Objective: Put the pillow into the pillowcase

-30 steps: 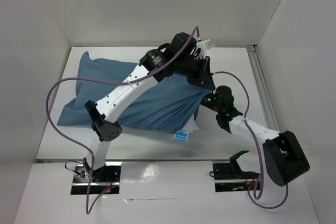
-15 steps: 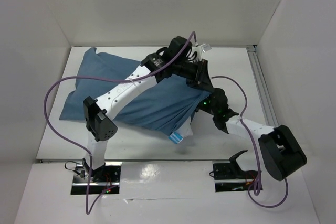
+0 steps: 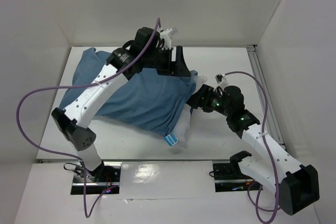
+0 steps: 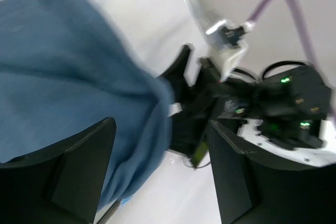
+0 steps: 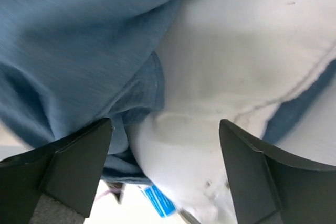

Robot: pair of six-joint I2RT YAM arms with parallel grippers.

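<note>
The blue pillowcase [image 3: 134, 95] lies wrinkled on the white table, with the white pillow [image 3: 184, 121] bulging out of its right-hand opening; a small blue label [image 3: 169, 139] shows at the pillow's near corner. My left gripper [image 3: 178, 72] hangs open over the case's far right corner, holding nothing. In the left wrist view the pillowcase [image 4: 68, 72] fills the left side and the black right gripper shows beyond the left gripper's open fingers. My right gripper [image 3: 199, 98] stands open just right of the opening. Its wrist view shows pillow [image 5: 231, 72] and pillowcase [image 5: 79, 35] beyond the open right gripper [image 5: 165, 163].
White walls close in the table at the back and both sides. A metal rail [image 3: 261, 90] runs along the table's right edge. Purple cables [image 3: 31, 103] loop off both arms. The right arm's wrist [image 4: 283, 103] sits close in front of the left gripper.
Both grippers have opened and let go of the pillowcase's mouth. The left arm swung left and back, the right arm drew back to the right, and the case settled lower with more pillow showing.
</note>
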